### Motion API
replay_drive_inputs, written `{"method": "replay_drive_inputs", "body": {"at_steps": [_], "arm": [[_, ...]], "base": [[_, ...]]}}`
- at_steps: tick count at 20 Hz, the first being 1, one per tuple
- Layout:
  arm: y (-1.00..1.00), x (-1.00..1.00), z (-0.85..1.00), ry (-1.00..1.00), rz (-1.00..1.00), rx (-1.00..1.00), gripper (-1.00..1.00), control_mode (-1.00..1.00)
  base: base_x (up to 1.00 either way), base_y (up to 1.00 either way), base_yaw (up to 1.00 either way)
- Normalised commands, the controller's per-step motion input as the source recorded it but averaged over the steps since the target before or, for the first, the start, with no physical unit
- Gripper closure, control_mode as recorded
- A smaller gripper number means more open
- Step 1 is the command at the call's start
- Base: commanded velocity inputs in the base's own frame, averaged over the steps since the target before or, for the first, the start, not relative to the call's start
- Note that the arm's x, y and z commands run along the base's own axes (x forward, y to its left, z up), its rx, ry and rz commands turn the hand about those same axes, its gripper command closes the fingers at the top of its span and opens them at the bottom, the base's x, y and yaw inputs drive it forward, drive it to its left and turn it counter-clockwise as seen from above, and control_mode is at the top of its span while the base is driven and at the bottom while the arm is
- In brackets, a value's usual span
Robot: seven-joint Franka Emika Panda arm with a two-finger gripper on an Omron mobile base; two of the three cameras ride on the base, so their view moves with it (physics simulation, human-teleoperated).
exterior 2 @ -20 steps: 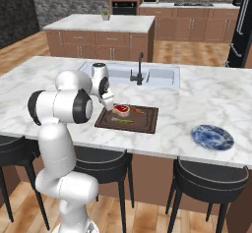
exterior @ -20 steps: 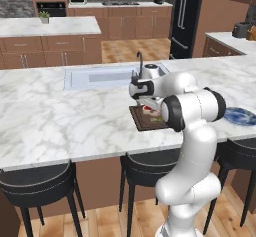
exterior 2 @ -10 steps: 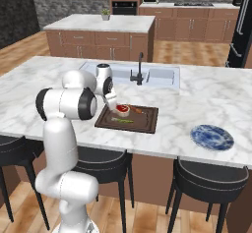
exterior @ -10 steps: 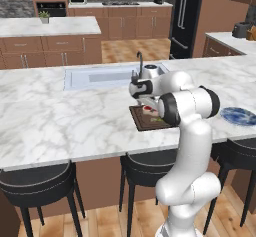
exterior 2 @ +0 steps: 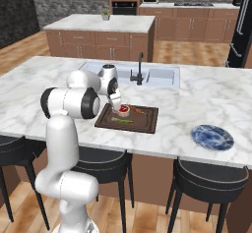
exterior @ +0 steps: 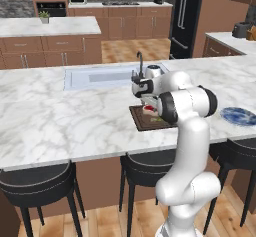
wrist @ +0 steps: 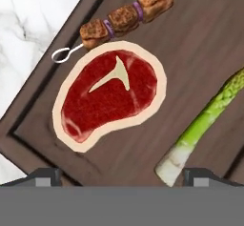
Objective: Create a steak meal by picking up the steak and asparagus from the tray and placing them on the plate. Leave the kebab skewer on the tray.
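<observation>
The dark brown tray [exterior 2: 147, 124] lies on the marble island, with the red steak [wrist: 109, 94] and its pale rim near one corner. Beside the steak, the kebab skewer [wrist: 126, 15] rests along the tray's edge. To the steak's other side lies the green asparagus [wrist: 205, 120]. My gripper [wrist: 121, 177] hovers open right above the steak, its fingertips [wrist: 44, 176] set wide apart and holding nothing. In the right base view the gripper [exterior 2: 117, 106] hangs just over the steak [exterior 2: 123, 110]. The blue plate [exterior 2: 211, 137] sits apart, further right along the counter.
A sink [exterior 2: 147, 74] with a dark faucet [exterior 2: 140, 70] is set into the island just behind the tray. Black bar stools [exterior 2: 211, 178] stand along the counter's near edge. The plate [exterior: 240, 116] lies close to the island's front right edge.
The hand has moved a little further over the steak. Steak, asparagus, skewer and plate lie where they were.
</observation>
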Motion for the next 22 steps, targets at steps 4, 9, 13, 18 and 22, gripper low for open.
{"method": "replay_drive_inputs", "body": {"at_steps": [4, 9, 13, 18, 22], "arm": [[0.0, 0.2, -0.18, 0.01, -0.05, 0.0, -1.0, -1.0], [0.0, 0.14, -0.28, 0.0, -0.05, 0.0, -1.0, -1.0], [0.0, 0.22, -0.2, 0.0, -0.08, 0.0, -1.0, -1.0], [0.0, 0.32, -0.04, 0.0, -0.09, 0.0, -1.0, -1.0], [0.0, 0.32, -0.05, 0.0, -0.08, 0.0, -1.0, -1.0]], "base": [[0.0, 0.0, 0.0], [0.0, 0.0, 0.0], [0.0, 0.0, 0.0], [0.0, 0.0, 0.0], [0.0, 0.0, 0.0]]}}
